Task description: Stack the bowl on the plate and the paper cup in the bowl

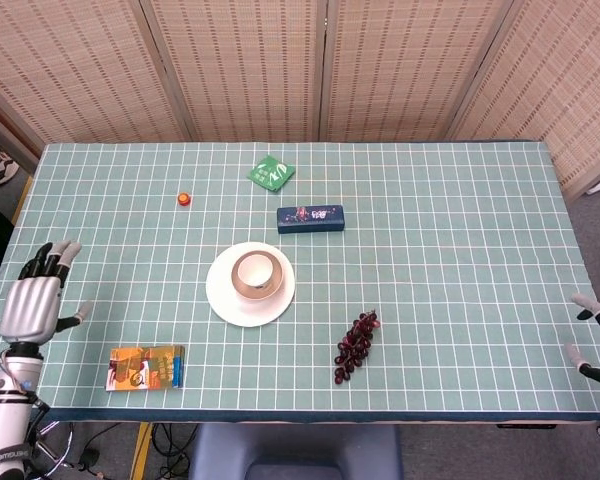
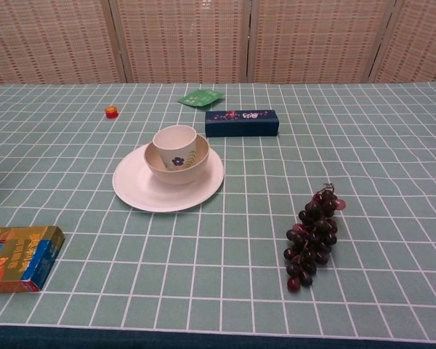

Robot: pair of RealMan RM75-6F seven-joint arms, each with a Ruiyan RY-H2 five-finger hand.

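The left hand (image 1: 35,298) is hovering at the desk's (image 1: 460,250) left edge, fingers spread, holding nothing. The right hand (image 1: 595,340) is only peeking in at the right edge; its fingers are standing apart. Both are sitting well apart from the stack. The cup (image 2: 175,146) is standing upright in the bowl (image 2: 177,161), which is resting on the plate (image 2: 167,185) near the desk's middle, so the task looks complete. Little is threatening it now; a stray sweep could tip the light paper cup, tall and loose in the shallow bowl. The plate is looking smooth, white and round; the cup is showing a flower print.
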